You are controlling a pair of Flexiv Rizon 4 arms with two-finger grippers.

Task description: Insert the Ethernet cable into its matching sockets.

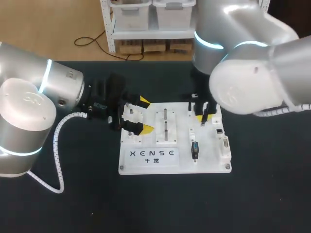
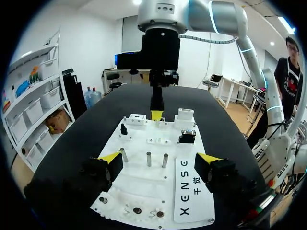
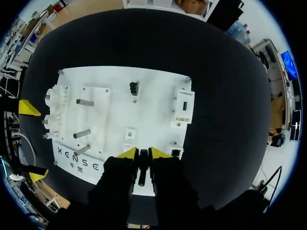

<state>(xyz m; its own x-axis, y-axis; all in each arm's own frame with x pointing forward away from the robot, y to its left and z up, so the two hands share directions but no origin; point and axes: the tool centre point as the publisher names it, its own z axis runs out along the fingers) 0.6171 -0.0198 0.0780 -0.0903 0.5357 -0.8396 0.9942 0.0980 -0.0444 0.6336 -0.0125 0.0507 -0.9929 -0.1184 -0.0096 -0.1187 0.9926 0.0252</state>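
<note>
One wide black table (image 1: 73,204) carries the scene, with two silver-grey robot arms over it: the left arm (image 1: 29,111) comes in from the left, the right arm (image 1: 252,73) from the far right. Between them, near the table's middle, lies a flat white rectangular plastic board (image 1: 150,164) with dark lettering along its near edge. The left gripper (image 1: 145,115) hangs at the board's left edge, its yellow-tipped jaws wide apart and holding nothing. The right gripper (image 3: 143,154) points down over the board's right part, jaws drawn close and clamped on the black Ethernet cable (image 3: 142,168). Only a short dark length of it shows between the fingers, and whether it touches the board cannot be told. Three short upright metal pegs (image 3: 81,133) stand around the board's middle. A white block with a blue port (image 3: 183,106) sits toward the right edge, and a small dark socket (image 3: 176,152) lies just beside the right gripper.
</note>
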